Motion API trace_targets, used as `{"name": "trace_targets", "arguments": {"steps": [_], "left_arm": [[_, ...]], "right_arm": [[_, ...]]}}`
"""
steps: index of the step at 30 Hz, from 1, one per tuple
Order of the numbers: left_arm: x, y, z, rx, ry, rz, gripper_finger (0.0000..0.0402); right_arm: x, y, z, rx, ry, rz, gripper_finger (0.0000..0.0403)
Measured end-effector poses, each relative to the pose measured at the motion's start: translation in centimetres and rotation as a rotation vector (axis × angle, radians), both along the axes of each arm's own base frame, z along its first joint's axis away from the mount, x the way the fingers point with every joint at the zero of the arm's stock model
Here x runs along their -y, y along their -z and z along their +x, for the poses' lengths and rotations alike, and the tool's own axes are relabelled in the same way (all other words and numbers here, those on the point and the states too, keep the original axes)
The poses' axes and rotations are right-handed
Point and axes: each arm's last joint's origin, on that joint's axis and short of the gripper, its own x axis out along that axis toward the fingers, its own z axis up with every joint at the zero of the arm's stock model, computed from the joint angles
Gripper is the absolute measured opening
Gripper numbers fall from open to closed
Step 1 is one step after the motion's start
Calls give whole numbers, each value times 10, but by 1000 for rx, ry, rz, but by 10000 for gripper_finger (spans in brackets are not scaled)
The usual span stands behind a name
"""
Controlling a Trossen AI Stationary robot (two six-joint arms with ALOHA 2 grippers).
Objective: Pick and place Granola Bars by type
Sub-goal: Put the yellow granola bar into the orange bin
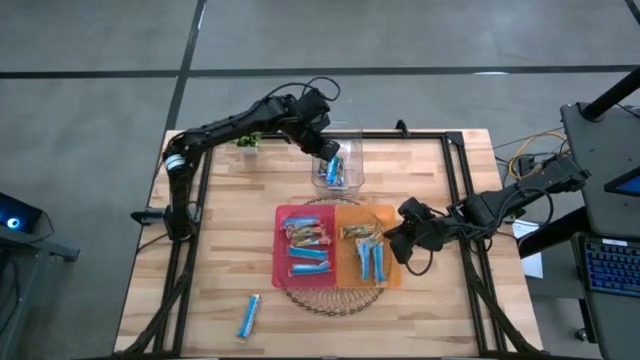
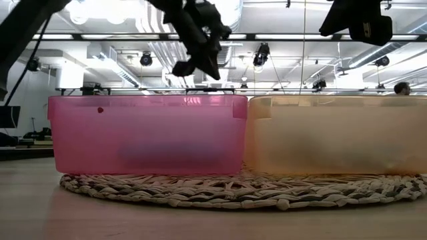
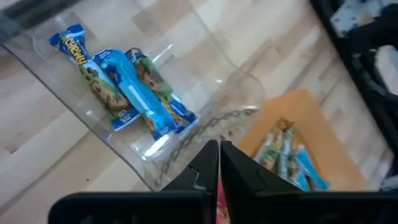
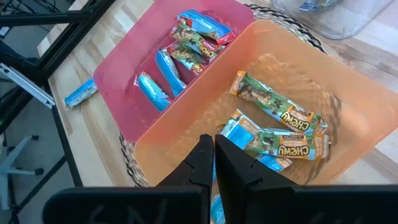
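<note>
High view shows you the left gripper [image 1: 328, 150] over the clear plastic tub [image 1: 352, 178], jaws pressed together on nothing; 3 granola bars [image 3: 127, 90] lie in it. Your right gripper [image 1: 394, 243], also closed and empty, hangs beside the orange bin [image 1: 392, 217]. The pink bin [image 1: 282, 250] holds more bars.
</note>
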Motion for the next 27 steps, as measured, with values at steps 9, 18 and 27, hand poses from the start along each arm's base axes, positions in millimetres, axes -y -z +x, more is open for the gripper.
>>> {"name": "trace_targets", "arguments": {"steps": [9,18,27], "left_arm": [[31,-39,-21,37,0,111,0],[87,-69,-38,74,124,134,0],[186,-91,-61,123,288,283,0]], "right_arm": [[0,1,0,-3,-17,-17,9],[0,1,0,0,-18,-17,9],[0,0,1,9,-30,-25,9]]}}
